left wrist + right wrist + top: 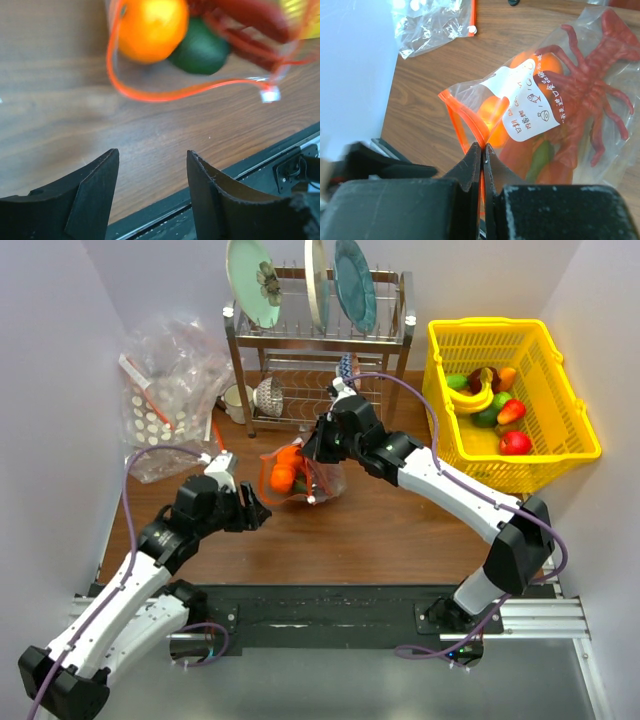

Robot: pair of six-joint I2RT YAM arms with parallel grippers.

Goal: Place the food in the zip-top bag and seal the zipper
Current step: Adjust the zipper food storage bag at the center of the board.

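Seen from above, a brown wooden table (400, 530) with two black-and-white robot arms reaching in from its near edge. At the table's middle lies a small clear plastic zip-top bag (330, 480) with a white printed label. All the food looks to be inside it: a glossy red toy lobster (590, 95), two round toy oranges (150, 25) and a dark green round toy fruit (200, 47).

The filling step looks done, and sealing is the step in hand. The right gripper (483, 146) reaches the bag from the far side. Its jaws are pressed shut on the orange zipper strip (457, 112) at one end of the bag's mouth. In the left wrist view the strip bows out in an open loop, so the mouth seems unsealed. A small white tab (270, 94) sits at one end of the strip.

The left gripper (262, 512) hovers just to the near left of the bag. Its jaws are apart, with nothing between them, and it is not touching the bag.

The next move likely calls for the left gripper to take the free end of the strip. The mouth could then be held taut while the pinch runs along it. The bulging food may keep the two lips apart.

On the far left is a heap of clear white-dotted plastic bags (165, 390). At the far middle, a metal dish rack (320, 360) holds upright plates (250, 280). On the far right, a yellow plastic basket (487, 324) holds more toy fruit. None of these sits between the grippers and the bag.
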